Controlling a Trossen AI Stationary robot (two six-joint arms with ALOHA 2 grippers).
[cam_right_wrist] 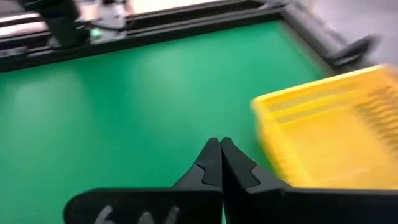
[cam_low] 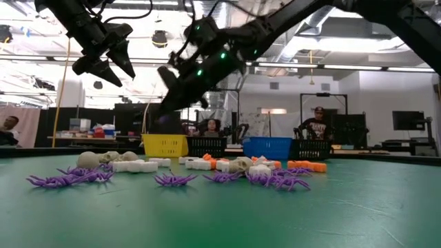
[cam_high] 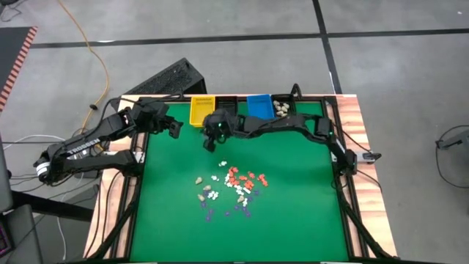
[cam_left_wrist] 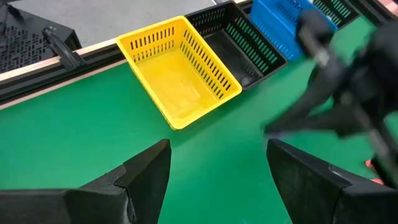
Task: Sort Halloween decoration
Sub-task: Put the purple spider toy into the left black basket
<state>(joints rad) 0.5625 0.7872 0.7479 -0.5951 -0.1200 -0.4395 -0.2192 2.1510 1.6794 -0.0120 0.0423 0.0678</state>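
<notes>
Four slotted plastic rectangular bins at table 12 o'clock: yellow bin (cam_high: 200, 110), two black, one blue. Right gripper (cam_right_wrist: 219, 163) jaws together on a purple piece; left gripper (cam_left_wrist: 217, 171) jaws apart.

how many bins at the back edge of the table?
4, in a row: yellow bin, black bin partly under the right arm, blue bin, and another black bin holding cream pieces.

Green bench (cam_high: 293, 191); yellow bin (cam_high: 201, 110), black bin (cam_high: 226, 105), blue bin (cam_high: 258, 106); white, orange, purple, beige decorations (cam_high: 233, 187).
</notes>
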